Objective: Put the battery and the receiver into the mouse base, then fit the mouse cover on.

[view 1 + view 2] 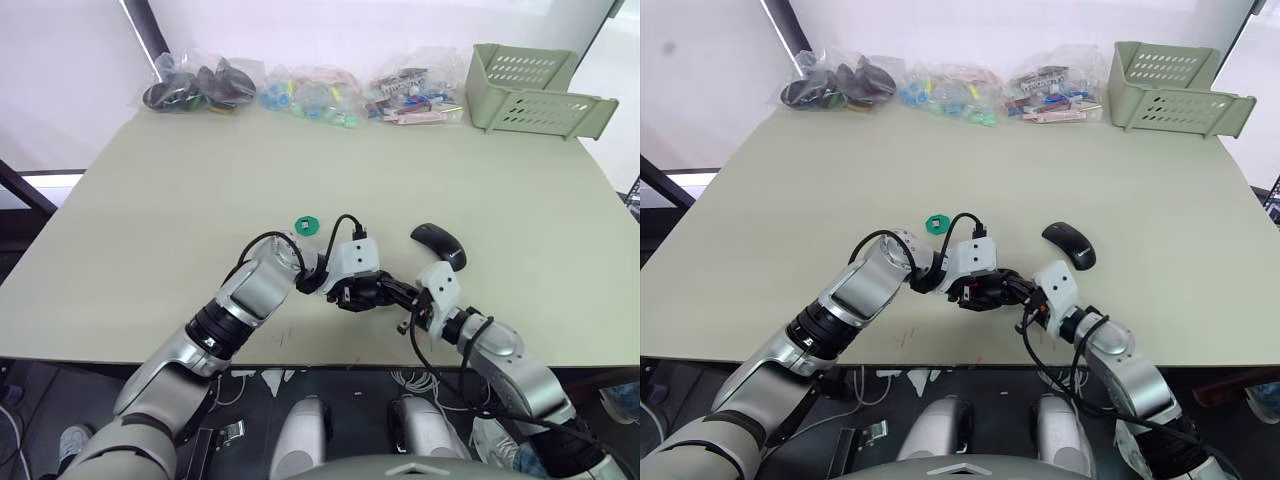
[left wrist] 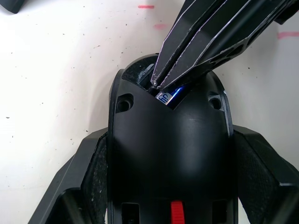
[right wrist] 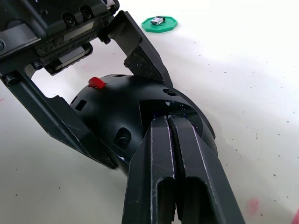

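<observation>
My left gripper (image 2: 170, 135) is shut on the black mouse base (image 2: 168, 158), one finger on each long side, near the table's front edge (image 1: 358, 295). My right gripper (image 3: 167, 119) is shut, its tips pressed together into the open recess at the base's end. There they touch the battery (image 2: 169, 96), of which a blue-and-white end shows. The glossy mouse cover (image 1: 438, 243) lies on the table just behind the right wrist. The receiver (image 3: 159, 20) rests on a green disc (image 1: 307, 224) behind the left gripper.
Clear bags of parts (image 1: 310, 92) line the table's back edge, a bag of dark mouse parts (image 1: 200, 85) at the left end. A pale green basket (image 1: 535, 90) stands at the back right. The front edge of the table (image 1: 330, 350) runs just below both grippers.
</observation>
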